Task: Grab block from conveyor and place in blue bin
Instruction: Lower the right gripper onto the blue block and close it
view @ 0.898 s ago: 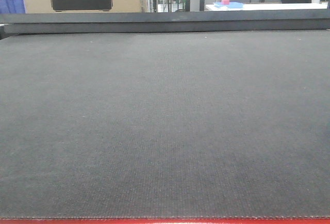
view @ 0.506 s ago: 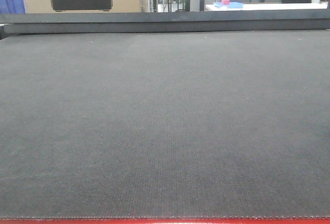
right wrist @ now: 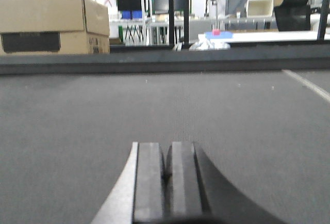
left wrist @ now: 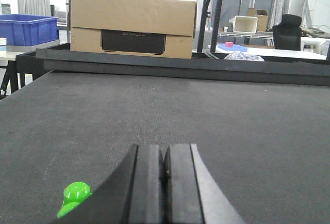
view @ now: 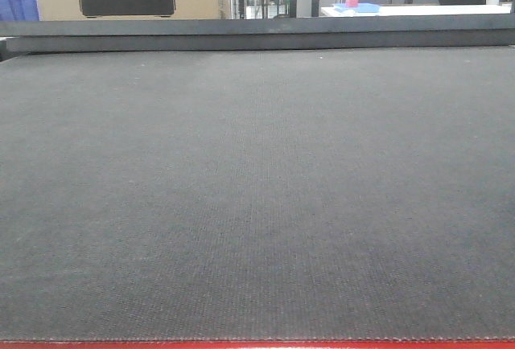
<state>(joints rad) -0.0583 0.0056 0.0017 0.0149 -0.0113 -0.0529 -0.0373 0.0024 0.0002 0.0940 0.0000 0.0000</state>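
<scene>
The conveyor (view: 257, 188) is a wide dark grey woven belt with a red front edge and a dark rail along its back. It also fills the left wrist view (left wrist: 232, 115) and the right wrist view (right wrist: 77, 115). No block shows on the belt in any view. My left gripper (left wrist: 165, 149) hangs low over the belt, shut, with nothing between its pads. My right gripper (right wrist: 166, 146) is shut and empty too. A blue bin (left wrist: 28, 28) stands beyond the belt's far left corner, and the front view catches its edge (view: 16, 2).
A small bright green rounded thing (left wrist: 75, 195) lies beside the left gripper's outer finger; I cannot tell what it is. A cardboard box (left wrist: 131, 25) stands behind the back rail. A white table (right wrist: 268, 36) with small pink and blue items is far right.
</scene>
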